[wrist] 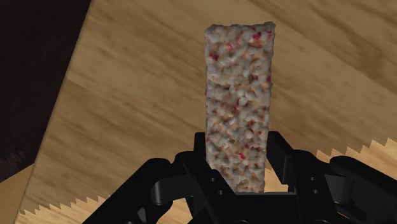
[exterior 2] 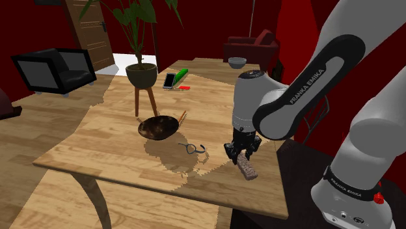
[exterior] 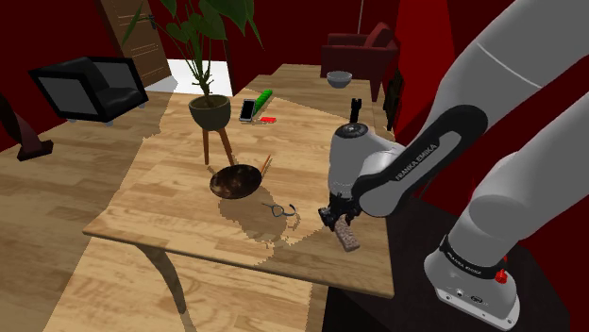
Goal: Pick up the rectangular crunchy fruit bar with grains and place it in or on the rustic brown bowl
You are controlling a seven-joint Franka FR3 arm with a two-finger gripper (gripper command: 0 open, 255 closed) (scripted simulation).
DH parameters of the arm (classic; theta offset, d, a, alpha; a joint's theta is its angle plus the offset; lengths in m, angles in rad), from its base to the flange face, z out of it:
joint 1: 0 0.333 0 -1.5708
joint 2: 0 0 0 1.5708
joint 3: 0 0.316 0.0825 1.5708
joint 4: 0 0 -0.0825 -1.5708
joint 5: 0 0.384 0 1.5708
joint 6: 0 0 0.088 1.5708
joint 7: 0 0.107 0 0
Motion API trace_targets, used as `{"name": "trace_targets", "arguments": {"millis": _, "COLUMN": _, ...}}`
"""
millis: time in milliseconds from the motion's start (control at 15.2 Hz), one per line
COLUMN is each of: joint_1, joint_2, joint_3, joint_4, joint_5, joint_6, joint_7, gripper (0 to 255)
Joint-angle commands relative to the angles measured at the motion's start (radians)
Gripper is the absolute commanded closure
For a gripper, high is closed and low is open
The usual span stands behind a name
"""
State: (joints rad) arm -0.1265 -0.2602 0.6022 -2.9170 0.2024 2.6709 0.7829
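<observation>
The gripper (exterior: 338, 219) is seen low over the wooden table (exterior: 170, 189), nr the edge closest to the stand. It is clenched on the fruit bar (exterior: 347, 236): in the wrist view the bar (wrist: 238, 95) is clasped at one short end btwn the two black fingers (wrist: 198, 153), both pressed against its long sides, and the rest of it sticks out ahead of the gripper (wrist: 238, 145) over the wood grain. The bar is shown as pale and grainy w/ red flecks.

In the shoulder view the bar is seen hanging below the fingertips, slanted toward the stand. In the second ext. view the gripper (exterior 2: 244, 151) is set just above the bar (exterior 2: 247, 168), whose lower end is v. close to the table top; whether it touches cannot be told.

The brown bowl (exterior: 234, 181) is placed nr the table's middle, well apart from the gripper, toward the shoulder view's left; it is seen as dark brown w/ a handle-like stick at its rim (exterior 2: 157, 127). A small wire-like item (exterior: 278, 208) is laid btwn bowl and gripper. A potted plant (exterior: 210, 110) on a stand is set behind the bowl.
</observation>
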Motion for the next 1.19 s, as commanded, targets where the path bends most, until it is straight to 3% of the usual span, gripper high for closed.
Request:
{"name": "trace_targets", "arguments": {"millis": 0, "joint_1": 0.022, "joint_2": -0.045, "joint_3": -0.017, "joint_4": 0.003, "joint_5": 0.027, "joint_6": -0.047, "joint_7": -0.021, "gripper": 255}}
{"name": "trace_targets", "arguments": {"millis": 462, "joint_1": 0.065, "joint_2": -0.180, "joint_3": -0.064, "joint_4": 0.025, "joint_5": 0.065, "joint_6": -0.201, "joint_7": -0.058, "gripper": 255}}
{"name": "trace_targets", "arguments": {"millis": 1122, "joint_1": 0.089, "joint_2": -0.324, "joint_3": -0.117, "joint_4": 0.078, "joint_5": 0.067, "joint_6": -0.398, "joint_7": -0.080, "gripper": 255}}
